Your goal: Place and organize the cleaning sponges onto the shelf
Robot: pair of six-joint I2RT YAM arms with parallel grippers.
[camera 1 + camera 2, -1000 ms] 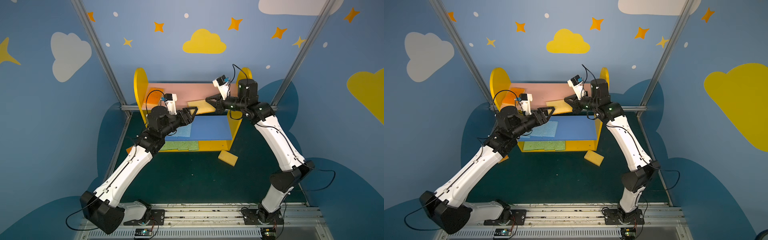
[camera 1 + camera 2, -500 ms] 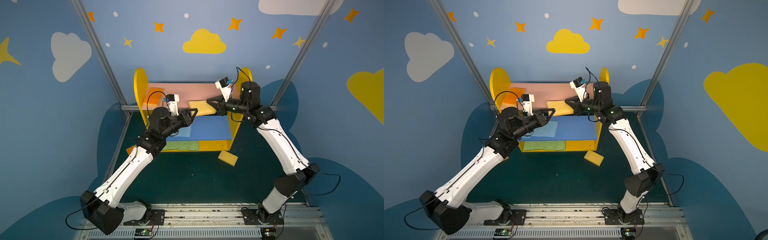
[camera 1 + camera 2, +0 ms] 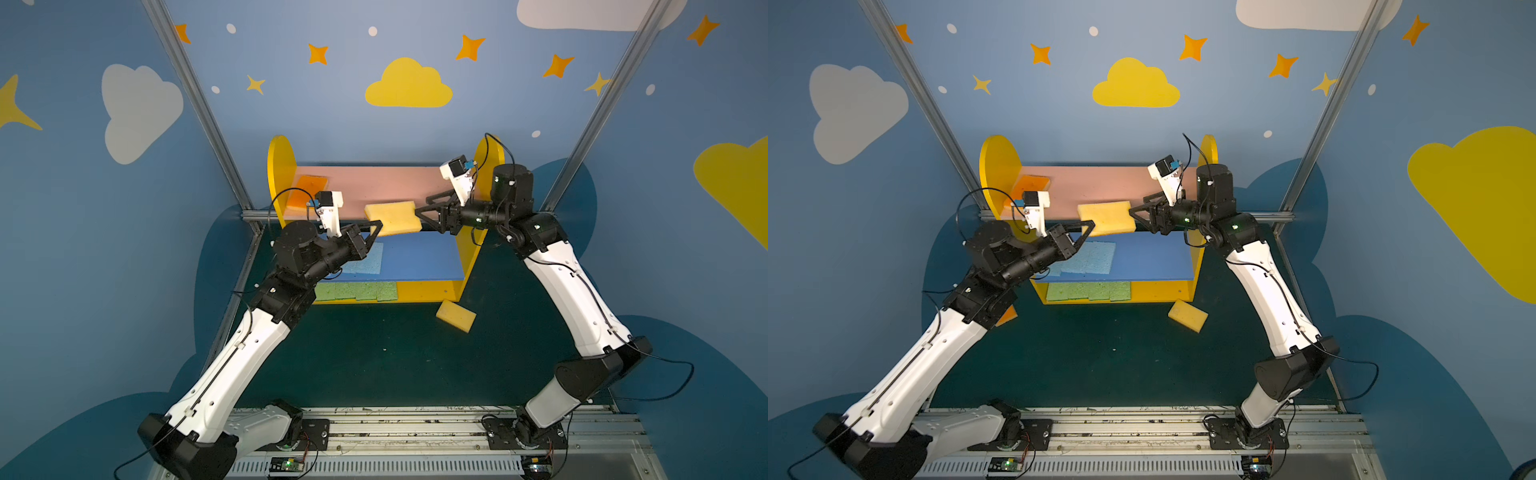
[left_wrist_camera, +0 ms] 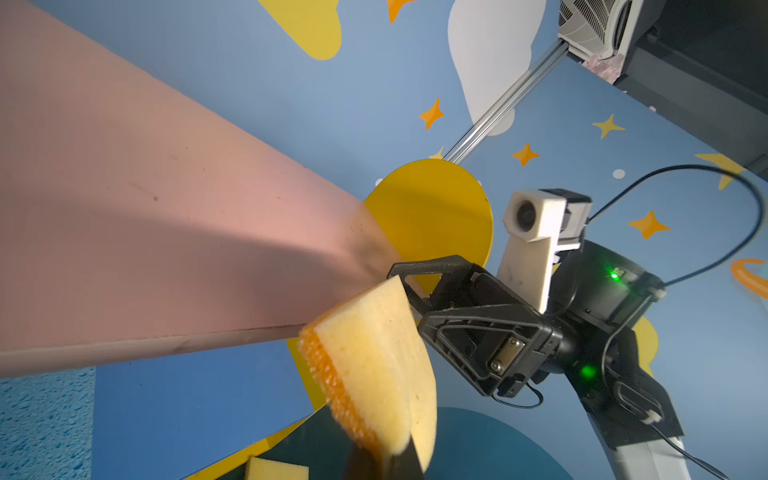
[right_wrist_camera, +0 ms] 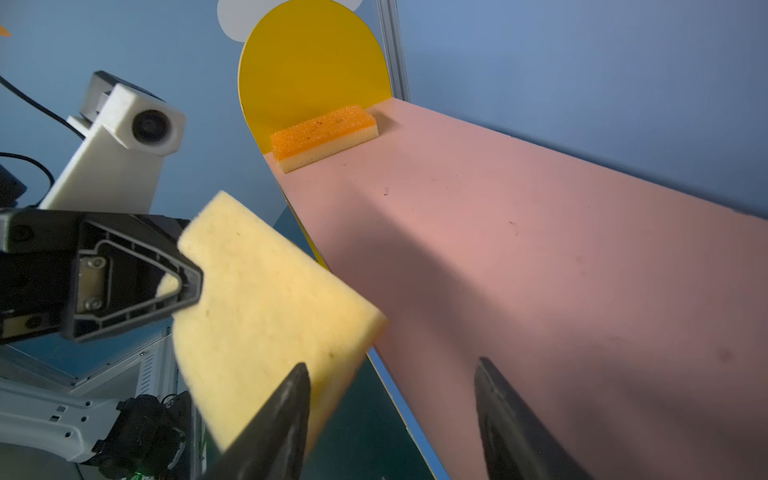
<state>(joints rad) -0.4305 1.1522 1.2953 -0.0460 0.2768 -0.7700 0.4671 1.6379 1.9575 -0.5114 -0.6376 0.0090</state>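
At the left end of the shelf's (image 3: 280, 166) pink board (image 3: 395, 183) one orange-topped sponge (image 3: 309, 193) lies flat; the board to its right shows bare. Right of that, forward of the board's front edge, the left fingers (image 5: 193, 282) are clenched on the left end of the held sponge (image 3: 392, 217). This sponge hangs in the air, yellow face up, before the middle of that front edge and above the blue board (image 3: 424, 255), resting on no board. Its long axis runs along the front edge, pointing from one arm to the other. At its right end the right fingers (image 5: 286, 415) stand spread apart, released, one tip close beside the sponge; whether it touches I cannot tell.

The coming move looks like a placement on the pink board, and it turns on this: the bare stretch lies behind the sponge, across the front edge, and toward the right end, on the right arm's side. The sponge lies in line with the board, so it should need no turn, only to go back and down. The right fingers ought to draw off rightward along the axis first, or a tip may drag the soft corner. Further right, a yellow sponge (image 3: 455, 316) lies on the desk (image 3: 374, 353) off the shelf's front right corner, nearer the right arm.
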